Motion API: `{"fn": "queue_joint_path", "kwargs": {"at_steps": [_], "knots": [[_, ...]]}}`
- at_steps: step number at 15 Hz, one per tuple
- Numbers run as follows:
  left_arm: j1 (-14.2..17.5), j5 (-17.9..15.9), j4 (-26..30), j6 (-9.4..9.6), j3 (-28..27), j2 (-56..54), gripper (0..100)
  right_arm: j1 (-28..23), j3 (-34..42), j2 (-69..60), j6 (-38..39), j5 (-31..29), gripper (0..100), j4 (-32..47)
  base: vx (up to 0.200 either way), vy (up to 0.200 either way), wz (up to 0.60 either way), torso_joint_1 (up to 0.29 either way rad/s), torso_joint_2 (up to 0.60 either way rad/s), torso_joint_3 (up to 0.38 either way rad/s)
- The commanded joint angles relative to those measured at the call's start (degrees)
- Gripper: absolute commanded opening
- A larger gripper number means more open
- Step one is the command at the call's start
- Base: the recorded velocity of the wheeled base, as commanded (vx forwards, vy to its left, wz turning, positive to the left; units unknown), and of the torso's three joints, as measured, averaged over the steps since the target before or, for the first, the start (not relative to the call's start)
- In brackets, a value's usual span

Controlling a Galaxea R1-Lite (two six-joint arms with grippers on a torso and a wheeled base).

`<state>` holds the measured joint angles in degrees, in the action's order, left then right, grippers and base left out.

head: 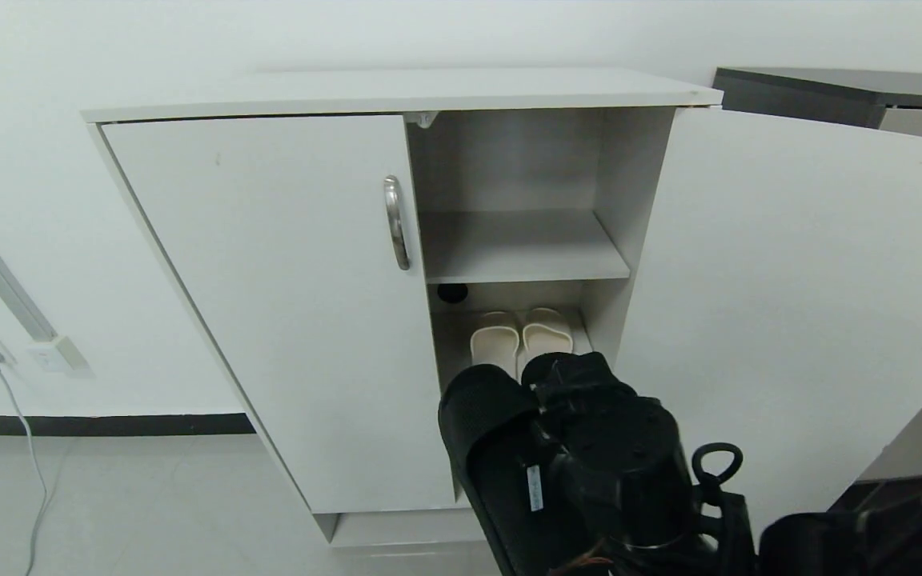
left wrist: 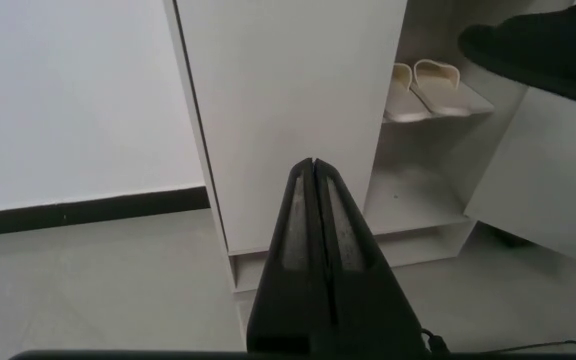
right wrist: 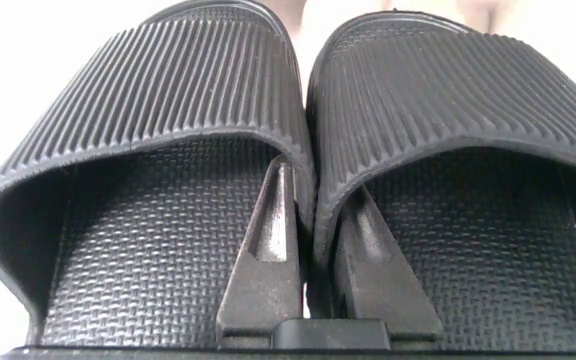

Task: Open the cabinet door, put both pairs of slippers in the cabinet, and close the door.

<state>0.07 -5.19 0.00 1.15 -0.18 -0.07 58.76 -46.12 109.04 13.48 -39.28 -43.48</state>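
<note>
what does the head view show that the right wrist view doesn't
Head view adds: the cabinet, its left door shut with a metal handle, its right door standing open, and the white slippers side by side on a shelf beneath the upper one. Right wrist view adds: the right tool up close, one of its fingers inside each shoe, pinching the adjoining inner walls together. Both share: the black slippers, held side by side as a pair.

way in: frame centre, between shut left door [head: 269, 304] and swung-out right door [head: 789, 304]
upper shelf [head: 521, 248]: open space above it
lower compartment [head: 450, 348]: white slippers [head: 521, 336] at back, black slippers [head: 501, 448] blocking its mouth
</note>
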Motion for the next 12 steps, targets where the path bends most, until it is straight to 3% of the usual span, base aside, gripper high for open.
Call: {"fn": "queue_joint_path", "kwargs": {"at_steps": [1, 2, 6, 12], "knots": [[-0.07, 0.01, 0.00, 0.00, 0.01, 0.07, 0, 0.39, -9.87, 3.54, 5.15, -6.34, 0, 10.17, 0.000, 0.000, 0.00, 0.000, 0.00, 0.000], [0.01, 0.01, 0.00, 0.00, 0.01, 0.07, 0, 0.39, -14.26, 3.28, 6.82, -10.03, 0, 16.41, 0.000, 0.000, 0.00, 0.000, 0.00, 0.000], [0.01, 0.01, 0.00, 0.00, 0.01, 0.07, 0, 0.22, -27.27, 1.35, 7.70, -11.96, 0, 29.69, 0.000, 0.000, 0.00, 0.000, 0.00, 0.000], [0.01, 0.01, 0.00, 0.00, 0.01, 0.07, 0, -2.68, -36.32, 1.61, 7.17, -11.52, 0, 36.36, 0.000, 0.000, 0.00, 0.000, 0.00, 0.000]]}}
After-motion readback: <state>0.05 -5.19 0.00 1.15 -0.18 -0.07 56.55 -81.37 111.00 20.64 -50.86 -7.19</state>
